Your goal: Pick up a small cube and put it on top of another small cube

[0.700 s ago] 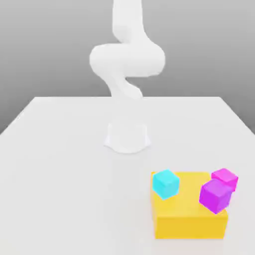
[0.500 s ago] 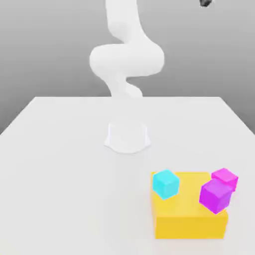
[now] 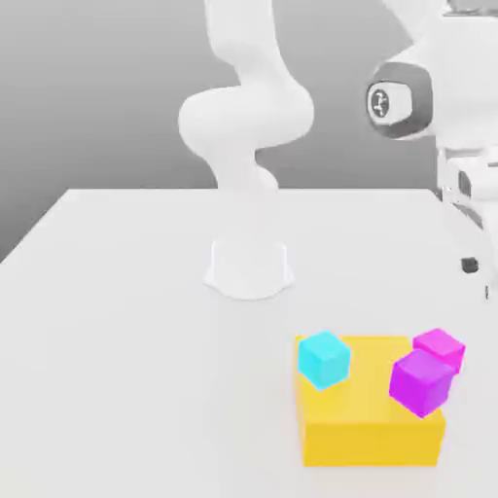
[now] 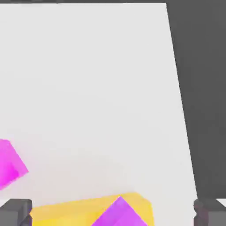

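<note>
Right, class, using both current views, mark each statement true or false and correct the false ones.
1. The fingers stand wide apart. True.
2. In the exterior view, the purple cube partly hides the magenta cube. True.
3. In the exterior view, the cyan cube is right of the purple one. False: it is to the left.
4. The larger block is green. False: it is yellow.
5. A gap shows between the purple and magenta cubes in the hand view. True.
6. The cyan cube is stacked on the purple cube. False: the two are apart.
</note>
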`<act>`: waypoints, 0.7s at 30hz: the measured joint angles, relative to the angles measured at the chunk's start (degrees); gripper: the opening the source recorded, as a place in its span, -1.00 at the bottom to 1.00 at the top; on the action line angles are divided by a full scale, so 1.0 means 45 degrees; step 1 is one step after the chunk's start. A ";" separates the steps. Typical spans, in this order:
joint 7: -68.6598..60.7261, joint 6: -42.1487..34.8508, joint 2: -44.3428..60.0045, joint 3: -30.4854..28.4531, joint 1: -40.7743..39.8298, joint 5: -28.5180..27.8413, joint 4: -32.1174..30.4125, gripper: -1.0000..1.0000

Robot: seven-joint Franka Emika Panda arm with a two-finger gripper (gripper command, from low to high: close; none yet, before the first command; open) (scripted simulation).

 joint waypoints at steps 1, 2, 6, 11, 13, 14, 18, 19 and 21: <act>-0.0459 0.0226 0.0379 0.0168 0.0362 -0.0117 -0.0195 0.00; -0.0884 0.0453 0.0759 0.0289 0.0576 -0.0283 -0.0389 0.00; -0.1802 0.1510 0.2359 0.0421 0.1234 -0.1260 -0.0880 0.00; -0.1367 0.3358 0.4641 -0.0198 0.1691 -0.2077 -0.0560 0.00; -0.1320 0.3585 0.4916 -0.0285 0.1766 -0.2134 -0.0514 -1.00; -0.1318 0.3578 0.4915 -0.0285 0.1765 -0.2136 -0.0514 -1.00; -0.1278 0.3664 0.5051 -0.0324 0.1794 -0.2184 -0.0489 -1.00; -0.1302 0.3536 0.4891 -0.0278 0.1754 -0.2160 -0.0518 -1.00; -0.1463 0.2965 0.4193 -0.0094 0.1618 -0.1962 -0.0640 -1.00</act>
